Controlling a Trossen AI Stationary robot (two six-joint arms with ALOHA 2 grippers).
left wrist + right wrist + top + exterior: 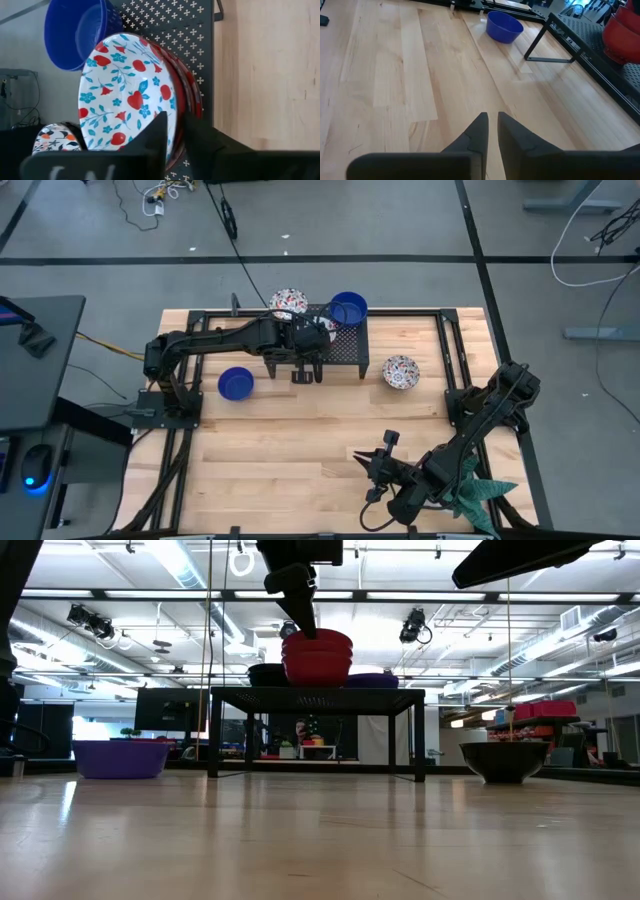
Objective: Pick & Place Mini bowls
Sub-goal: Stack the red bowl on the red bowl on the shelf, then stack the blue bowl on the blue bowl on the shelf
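Observation:
A stack of floral mini bowls, white inside and red outside, stands on a black perforated rack; it is also red in the low view. My left gripper comes down on its top bowl and is slightly open around its rim. A blue bowl and another floral bowl sit on the rack's far part. One blue bowl and one floral bowl rest on the table. My right gripper is shut, over bare wood near the table's near edge. My left gripper straddles the rim of the stack's top bowl, with one finger inside the bowl and the other outside against the red wall. The fingers come from above, pointing down. The bowl sits nested on the stack.
The rack stands on thin black legs at the table's far side. A black frame runs along the table's sides. Something green and leafy lies by the right arm at the near right corner. Bare wood fills the middle.

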